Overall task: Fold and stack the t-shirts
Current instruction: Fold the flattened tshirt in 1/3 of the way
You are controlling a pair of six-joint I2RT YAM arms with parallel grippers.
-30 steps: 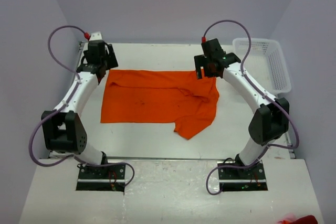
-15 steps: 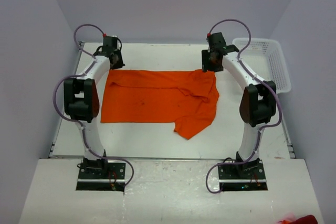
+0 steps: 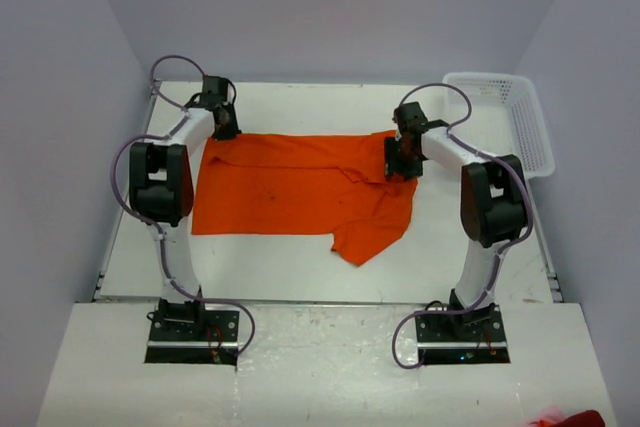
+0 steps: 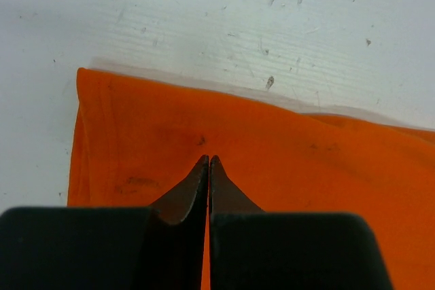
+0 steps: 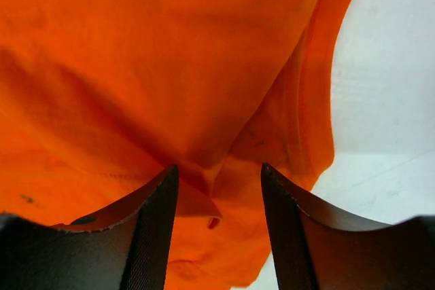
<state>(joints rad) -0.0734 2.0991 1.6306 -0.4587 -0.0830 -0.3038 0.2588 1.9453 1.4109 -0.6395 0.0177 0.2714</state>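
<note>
Over the t-shirt (image 3: 300,182), left end effector (image 4: 209,161) pressed together, right end effector (image 5: 219,168) spread

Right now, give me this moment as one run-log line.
shirt: lying partly folded | left gripper: shut, over far-left corner | right gripper: open, astride bunched cloth at far-right corner

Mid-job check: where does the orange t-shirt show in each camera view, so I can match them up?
Top external: the t-shirt lies partly folded mid-table between both arms.
Left wrist: the t-shirt fills the lower frame, one corner at left, under the shut left pincer.
Right wrist: the t-shirt fills most of the frame, a fold between the fingers of the open right pincer.
Shared landmark: the white table bordering the cloth.
</note>
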